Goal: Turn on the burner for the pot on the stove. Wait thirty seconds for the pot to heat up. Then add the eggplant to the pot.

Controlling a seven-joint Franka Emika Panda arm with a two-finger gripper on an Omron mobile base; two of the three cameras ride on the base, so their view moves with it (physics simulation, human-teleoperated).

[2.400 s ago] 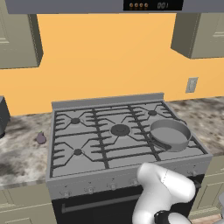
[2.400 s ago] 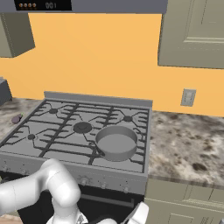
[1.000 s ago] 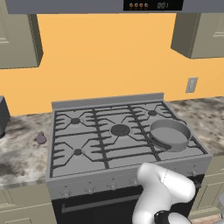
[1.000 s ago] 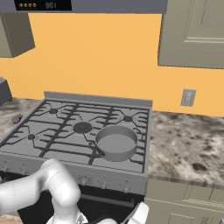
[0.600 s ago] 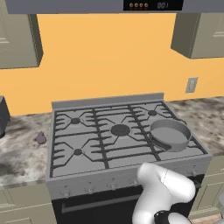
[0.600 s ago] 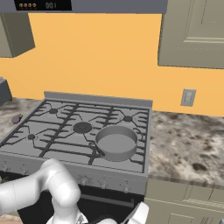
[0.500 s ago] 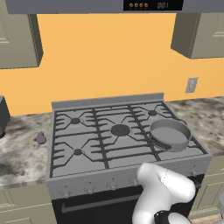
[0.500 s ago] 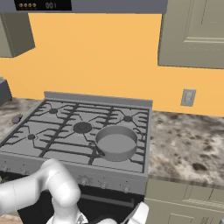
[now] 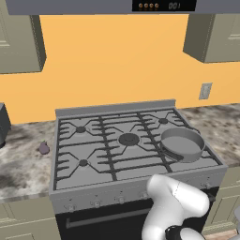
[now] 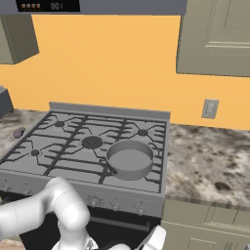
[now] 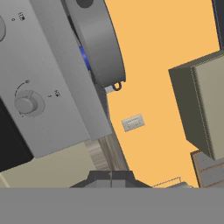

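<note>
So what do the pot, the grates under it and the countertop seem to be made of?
The pot looks like matte grey metal: smooth, even, softly shaded walls. The grates look like dark cast iron, dull thick bars, though the rendering leaves that open. The countertop looks like polished stone, perhaps granite, mottled grey, brown and white.

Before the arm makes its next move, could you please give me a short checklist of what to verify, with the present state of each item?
1. Pot sits on its burner at the stove's front right: ok.
2. Flame lit: ok, blue glow under the pot in the hand view.
3. Pot interior free for the eggplant: ok.
4. Eggplant reachable on the counter left of the stove: ok, lying apart from the stove.
5. Claw empty: ok, shut on nothing.
6. Pot hot enough: cannot tell.
</note>
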